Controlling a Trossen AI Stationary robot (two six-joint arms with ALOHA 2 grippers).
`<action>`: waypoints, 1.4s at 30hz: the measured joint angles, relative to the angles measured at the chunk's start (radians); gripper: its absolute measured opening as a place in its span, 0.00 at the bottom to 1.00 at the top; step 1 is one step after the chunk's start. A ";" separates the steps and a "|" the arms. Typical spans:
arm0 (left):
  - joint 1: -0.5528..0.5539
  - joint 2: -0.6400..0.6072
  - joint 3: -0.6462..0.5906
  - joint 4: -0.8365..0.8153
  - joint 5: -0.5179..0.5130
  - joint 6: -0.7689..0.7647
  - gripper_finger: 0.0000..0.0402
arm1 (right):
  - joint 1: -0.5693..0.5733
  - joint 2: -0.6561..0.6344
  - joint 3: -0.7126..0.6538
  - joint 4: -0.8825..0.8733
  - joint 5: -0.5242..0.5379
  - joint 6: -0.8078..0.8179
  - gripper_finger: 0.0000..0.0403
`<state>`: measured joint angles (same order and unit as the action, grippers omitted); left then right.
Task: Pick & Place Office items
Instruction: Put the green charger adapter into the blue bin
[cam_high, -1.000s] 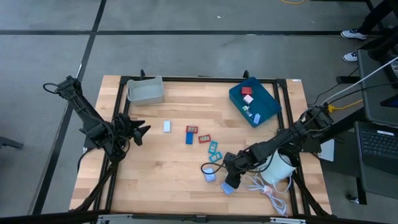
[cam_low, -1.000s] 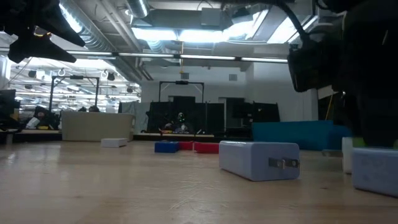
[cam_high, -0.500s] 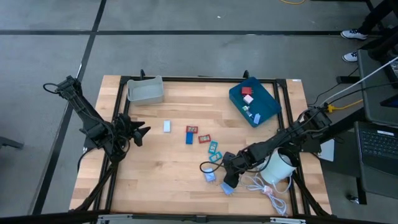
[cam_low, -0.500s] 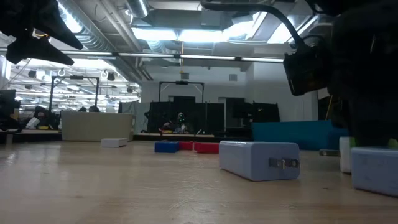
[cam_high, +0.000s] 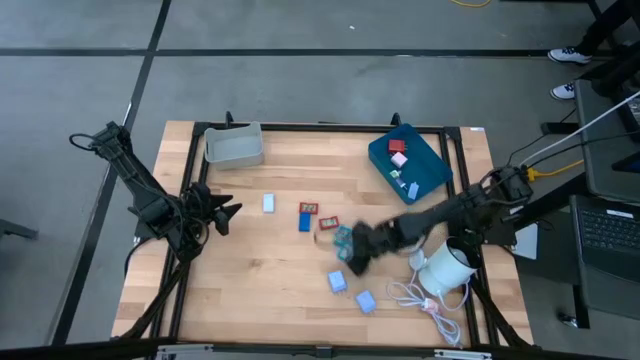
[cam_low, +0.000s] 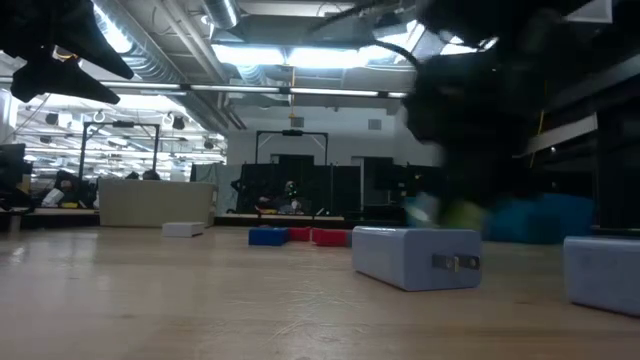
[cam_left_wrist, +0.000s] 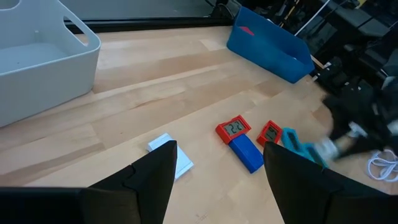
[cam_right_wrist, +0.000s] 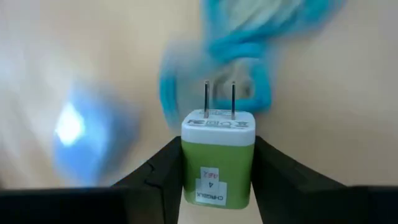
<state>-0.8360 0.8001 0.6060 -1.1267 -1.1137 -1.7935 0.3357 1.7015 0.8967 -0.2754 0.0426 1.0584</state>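
**A:** Green plug block first: in the right wrist view it sits clenched between the right arm's two dark fingers, prongs pointing forward at a blurred teal piece on the wood.

**B:** And from above?

**A:** The right gripper hangs mid-table, just beside the teal pieces, with two light blue blocks lying nearer the front edge. The blue tray at the far right corner already holds a few items, so I judge that is where the block belongs. Best to carry it high over the bare wood and come down square inside the walls.

**B:** Low view?

**A:** The arm is only a dark smear with a green-yellow blur beneath it.

**B:** The left side?

**A:** The left gripper waits at the left table edge, fingers apart, empty, facing the white card and grey tray.
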 joint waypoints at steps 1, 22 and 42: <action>0.000 0.000 0.000 0.000 0.000 0.000 0.58 | -0.021 -0.023 0.000 0.014 0.029 0.000 0.37; 0.000 0.000 0.000 -0.001 -0.023 0.001 0.58 | -0.452 -0.357 0.003 -0.346 0.285 -0.161 0.37; 0.000 0.000 0.000 -0.001 -0.039 -0.009 0.58 | -0.749 -0.346 0.003 -0.658 0.403 -0.093 0.37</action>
<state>-0.8360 0.7999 0.6060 -1.1275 -1.1522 -1.8027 -0.4136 1.3552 0.9001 -0.9329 0.4459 0.9651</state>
